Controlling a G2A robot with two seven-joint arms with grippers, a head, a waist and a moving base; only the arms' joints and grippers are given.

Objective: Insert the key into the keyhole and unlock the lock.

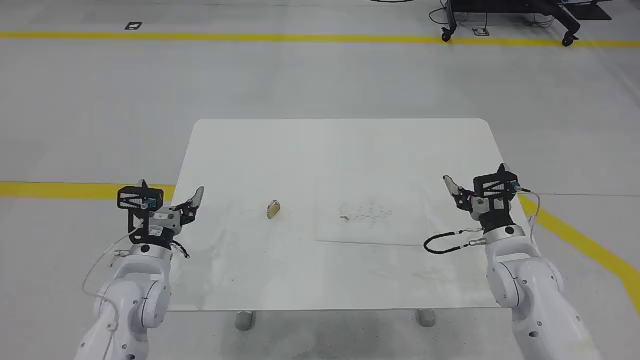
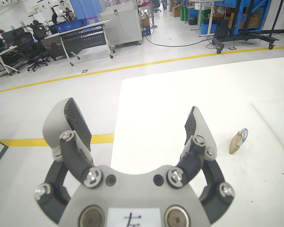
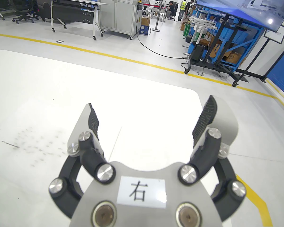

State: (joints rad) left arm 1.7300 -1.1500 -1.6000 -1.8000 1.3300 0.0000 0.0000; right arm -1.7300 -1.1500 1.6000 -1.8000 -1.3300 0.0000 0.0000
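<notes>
The left gripper [image 1: 170, 200] [image 2: 132, 109] hangs over the near-left edge of the bench [image 1: 330, 150], jaws spread wide and holding nothing. To its right, well apart from it, a brass padlock [image 1: 272, 208] [image 2: 237, 142] with a silvery shackle lies on its side on the bench, left of the middle. Further right, a thin dark sliver [image 1: 343, 219] [image 3: 10, 144] lies among faint grey smudges [image 1: 365, 210]. It may be the key, but it is too small to tell. The right gripper [image 1: 477, 182] [image 3: 151, 105] sits over the near-right edge of the bench, jaws also wide and empty, well away from both items.

The task looks to be at its very first step, with nothing grasped and the lock untouched. The next move probably calls for one gripper to pinch the key by its bow. That is a delicate pick on something so flat. The other gripper would need to brace the padlock so the keyhole stays reachable and the key can line up with it.
</notes>
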